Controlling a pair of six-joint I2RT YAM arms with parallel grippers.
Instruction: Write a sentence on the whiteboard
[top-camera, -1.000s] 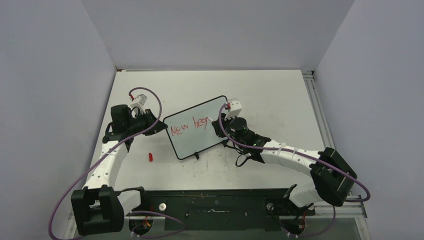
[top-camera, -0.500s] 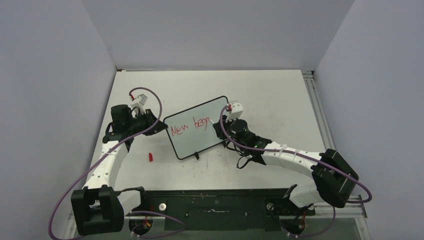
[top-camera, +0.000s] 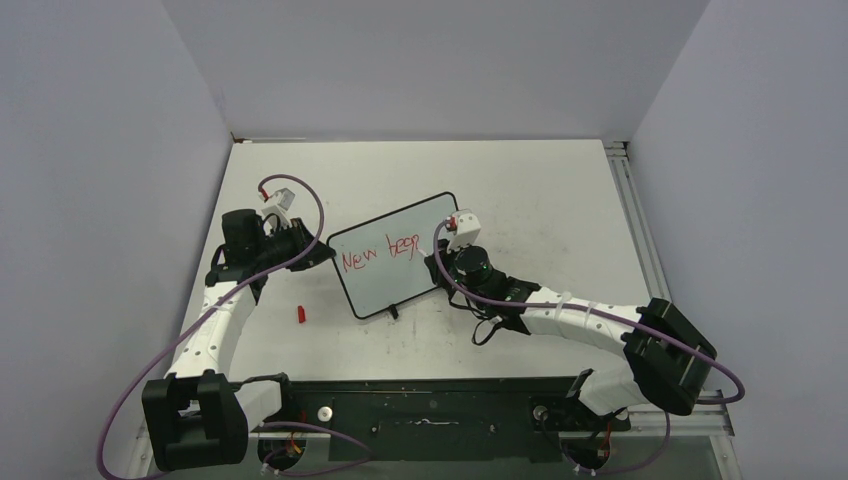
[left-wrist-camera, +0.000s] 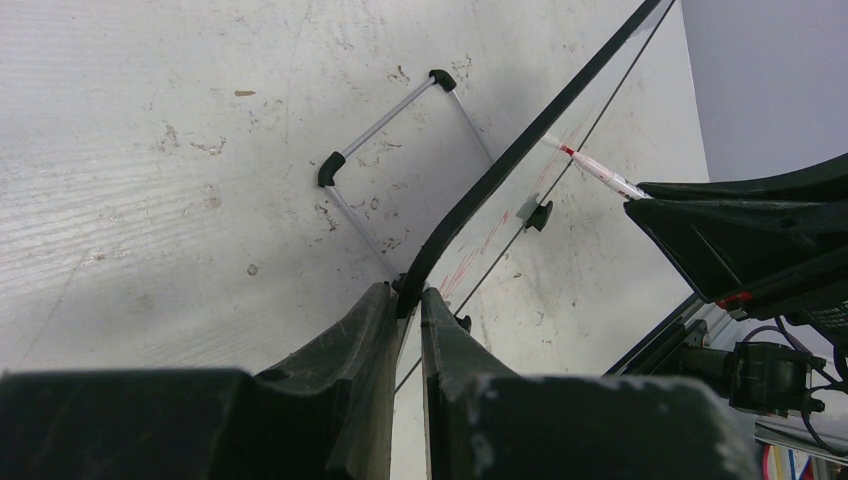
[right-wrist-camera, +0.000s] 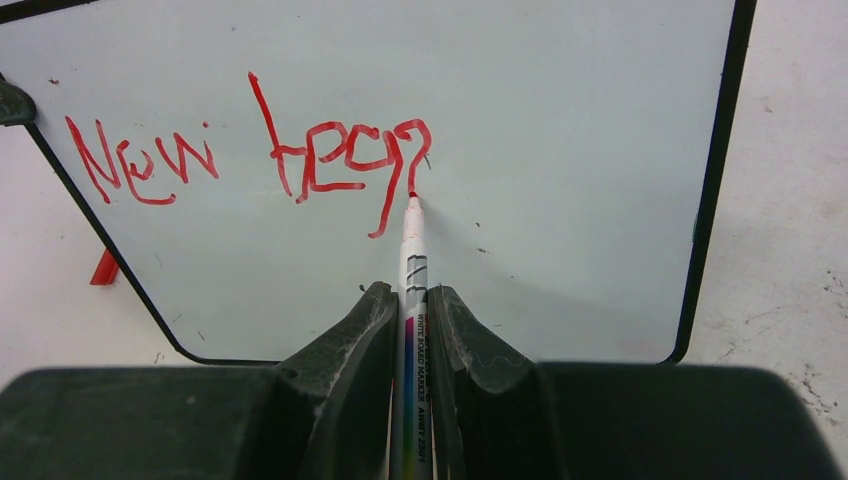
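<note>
My left end effector (left-wrist-camera: 408, 296) is clamped tight on the black frame of the small white whiteboard (top-camera: 400, 282), steadying it on the scuffed white counter (top-camera: 540, 200). That lets my right end effector (right-wrist-camera: 410, 297), closed around the white-barrelled red marker (right-wrist-camera: 412, 255), press its tip at the end of the red handwritten lettering (right-wrist-camera: 320, 160).

On the whiteboard (right-wrist-camera: 580, 120) I read the sentence (right-wrist-camera: 250, 160) in red handwriting: "New", then a second word that looks like "beg" plus one more hooked stroke, and I cannot tell which letter; on the barrel of the marker (right-wrist-camera: 413, 260) in my right gripper (right-wrist-camera: 408, 300), small print runs lengthwise, seemingly "WHITE BOARD MARKER"; the rest is too small to read.
</note>
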